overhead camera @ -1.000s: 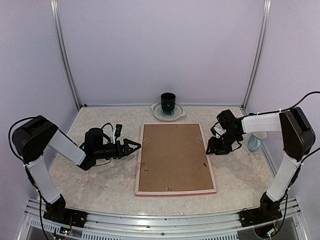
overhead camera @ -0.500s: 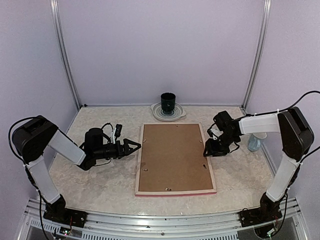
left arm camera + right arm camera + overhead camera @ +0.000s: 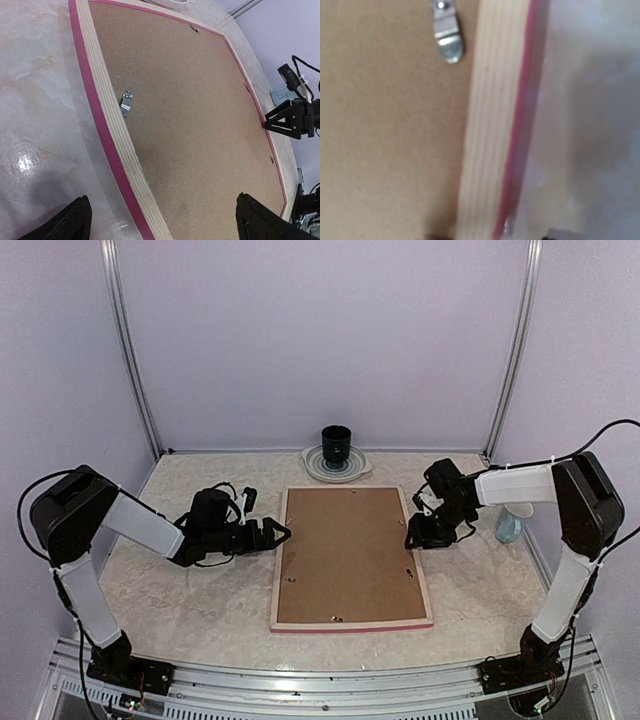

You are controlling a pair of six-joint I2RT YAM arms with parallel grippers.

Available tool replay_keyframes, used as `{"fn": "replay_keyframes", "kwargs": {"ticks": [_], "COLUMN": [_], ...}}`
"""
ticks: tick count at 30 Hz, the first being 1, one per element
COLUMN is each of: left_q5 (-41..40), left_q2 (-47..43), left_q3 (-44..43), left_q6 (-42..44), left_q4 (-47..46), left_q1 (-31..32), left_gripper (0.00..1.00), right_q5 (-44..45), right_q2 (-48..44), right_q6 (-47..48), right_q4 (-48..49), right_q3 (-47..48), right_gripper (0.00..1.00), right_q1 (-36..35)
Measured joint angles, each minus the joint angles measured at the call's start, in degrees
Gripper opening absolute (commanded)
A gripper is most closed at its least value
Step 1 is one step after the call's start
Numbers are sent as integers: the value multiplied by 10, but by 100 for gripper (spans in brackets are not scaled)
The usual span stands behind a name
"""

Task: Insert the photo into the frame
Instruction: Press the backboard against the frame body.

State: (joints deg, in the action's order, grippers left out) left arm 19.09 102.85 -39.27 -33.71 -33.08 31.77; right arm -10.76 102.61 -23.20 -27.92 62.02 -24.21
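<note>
Back-up on the bench (image 3: pixel 200 600) lies the pink-rimmed rectangular wooden frame (image 3: pixel 350 623). The left tool (image 3: pixel 277 534) is spread wide beside it. The right tool (image 3: pixel 412 538) is at its rim (spread or pinching: cannot tell).

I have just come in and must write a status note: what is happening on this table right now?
Two robot arms are working on a picture frame that lies face down on the table, with its brown backing board in place. The left end effector is wide open at the frame's left rim. The right end effector is over the right rim with its jaws apart. Neither holds anything. The photo is not in view, so I cannot tell whether it is already inside.
</note>
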Motion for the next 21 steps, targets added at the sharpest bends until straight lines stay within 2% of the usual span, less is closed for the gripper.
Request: {"fn": "replay_keyframes", "kwargs": {"ticks": [5, 11, 21], "left_q5": [-85, -197, -313], "left_q2": [5, 22, 61], "left_q3": [-42, -92, -160], "left_q6": [35, 71, 100], "left_q4": [90, 181, 265], "left_q1": [29, 70, 108], "left_gripper": [98, 89, 78], "right_q5": [4, 13, 36], "right_q2": [0, 0, 0], "right_q6": [0, -2, -2], "right_q4": [1, 2, 6], "right_q3": [4, 8, 9], "right_gripper": [52, 52, 53], "right_q1": [-1, -1, -2]}}
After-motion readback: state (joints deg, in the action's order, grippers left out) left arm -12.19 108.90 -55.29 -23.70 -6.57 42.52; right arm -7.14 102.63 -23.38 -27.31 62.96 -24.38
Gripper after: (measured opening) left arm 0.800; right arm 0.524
